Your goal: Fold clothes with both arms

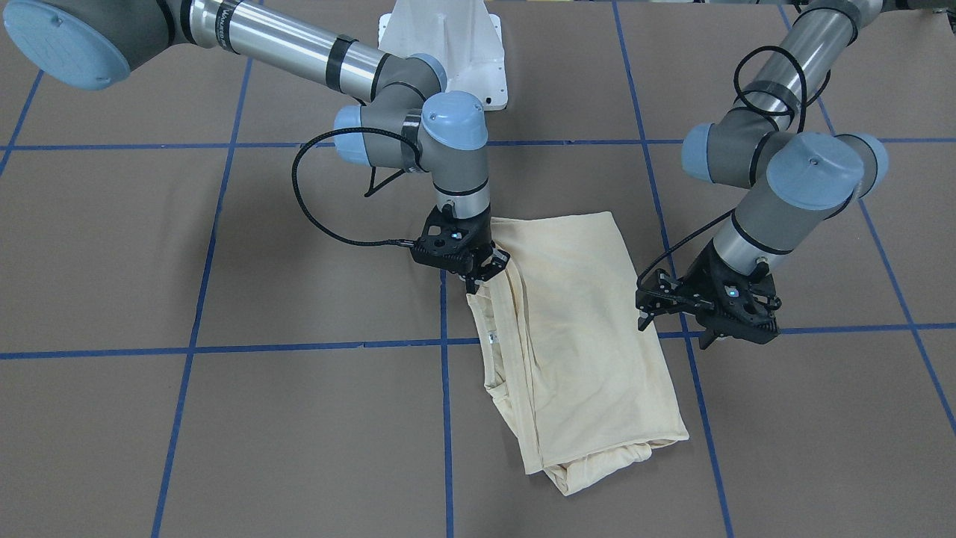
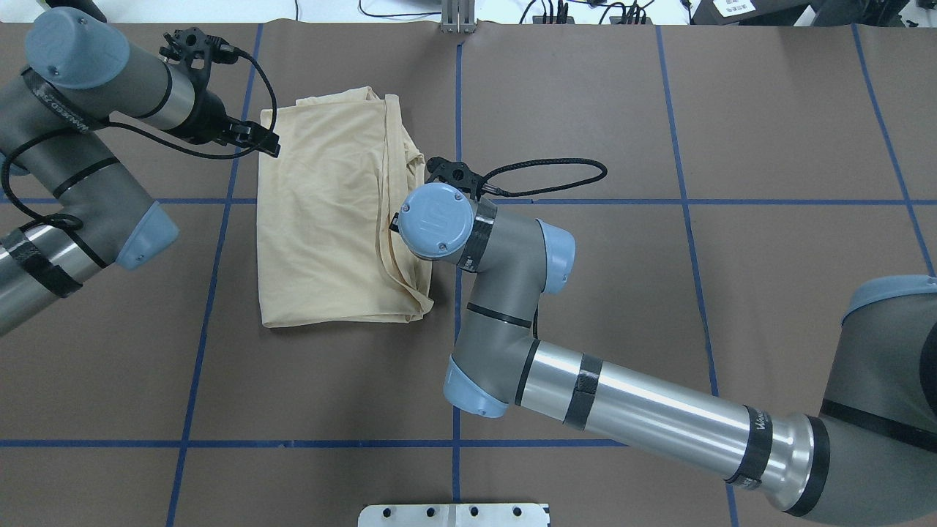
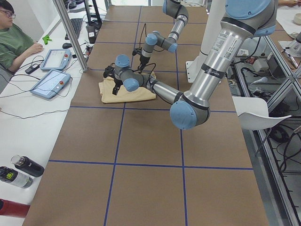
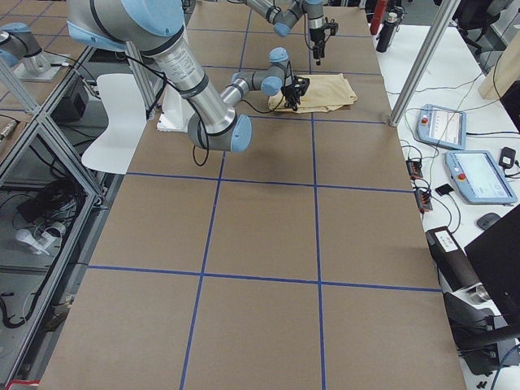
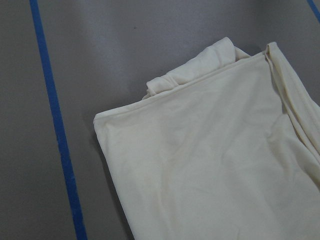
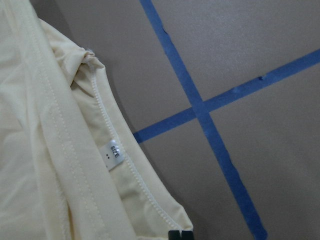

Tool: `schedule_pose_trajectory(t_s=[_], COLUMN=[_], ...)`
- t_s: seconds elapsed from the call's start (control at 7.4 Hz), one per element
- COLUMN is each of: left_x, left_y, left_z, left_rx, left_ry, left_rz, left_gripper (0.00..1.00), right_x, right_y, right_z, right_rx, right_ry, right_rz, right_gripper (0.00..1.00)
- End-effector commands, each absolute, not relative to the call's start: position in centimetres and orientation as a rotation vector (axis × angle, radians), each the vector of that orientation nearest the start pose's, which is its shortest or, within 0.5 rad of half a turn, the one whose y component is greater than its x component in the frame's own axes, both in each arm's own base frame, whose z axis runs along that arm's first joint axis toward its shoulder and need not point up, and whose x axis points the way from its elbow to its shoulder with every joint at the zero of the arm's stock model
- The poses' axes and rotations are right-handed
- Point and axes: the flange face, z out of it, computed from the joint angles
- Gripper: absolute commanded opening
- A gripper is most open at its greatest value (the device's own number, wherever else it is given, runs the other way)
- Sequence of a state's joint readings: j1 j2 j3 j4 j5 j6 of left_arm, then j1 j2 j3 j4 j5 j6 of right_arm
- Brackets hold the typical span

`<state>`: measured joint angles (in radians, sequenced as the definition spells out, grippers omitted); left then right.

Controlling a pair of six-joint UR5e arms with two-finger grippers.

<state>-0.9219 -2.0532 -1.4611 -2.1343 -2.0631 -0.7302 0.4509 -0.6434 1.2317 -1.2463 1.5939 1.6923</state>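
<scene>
The shirt point(image 1: 582, 344) lies nearest in the front view, its bunched end toward the camera. It is flat on the table point(image 1: 299, 418) and already folded lengthwise into a long strip, with no sleeve sticking out and no print showing. The right gripper point(image 1: 485, 273) sits on the rumpled long edge and seems pinched on it, though cloth half buries the tips. The label point(image 1: 489, 338) shows just below it. The left gripper point(image 1: 672, 329) hangs just off the opposite long edge, spread wide and holding nothing. From overhead, the left gripper point(image 2: 256, 140) is at one corner of the shirt point(image 2: 329, 219), and the strip's width lies between it and the right gripper, which its own wrist hides. The left wrist view shows one whole end of the shirt point(image 5: 225, 165) below, with a rolled lump beyond it. The right wrist view shows the collar seam and label point(image 6: 115, 150). In the left side view, capped bottles point(image 3: 27, 165) lie on a bench well apart from both grippers, and I cannot tell what is in them. My reading is that the lengthwise folds are done, and that smoothing the loose edge and a crosswise fold are left.
</scene>
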Motion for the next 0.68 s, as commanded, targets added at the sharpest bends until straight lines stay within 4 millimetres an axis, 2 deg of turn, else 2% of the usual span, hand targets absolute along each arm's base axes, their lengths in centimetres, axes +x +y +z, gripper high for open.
schedule_pose_trajectory(t_s=[0.0, 0.14, 0.27, 0.41, 0.54], left_x=[35.0, 35.0, 35.0, 35.0, 35.1], left_y=[-60.2, -60.3, -60.3, -60.3, -60.2], left_z=[36.8, 36.8, 36.7, 36.7, 36.7], left_rx=[0.416, 0.416, 0.417, 0.417, 0.416], left_ry=[0.934, 0.934, 0.934, 0.934, 0.935], left_rz=[0.158, 0.158, 0.158, 0.158, 0.159], left_gripper=[1.00, 1.00, 1.00, 1.00, 1.00], right_x=[-64.4, -60.4, -56.9, -54.6, -54.4], right_y=[-45.7, -43.7, -40.8, -37.6, -36.7], right_z=[19.3, 22.7, 25.1, 25.8, 25.5], right_rx=[0.109, 0.107, 0.104, 0.091, 0.085], right_ry=[-0.940, -0.957, -0.968, -0.953, -0.942], right_rz=[0.512, 0.507, 0.492, 0.470, 0.461], right_gripper=[0.00, 0.00, 0.00, 0.00, 0.00])
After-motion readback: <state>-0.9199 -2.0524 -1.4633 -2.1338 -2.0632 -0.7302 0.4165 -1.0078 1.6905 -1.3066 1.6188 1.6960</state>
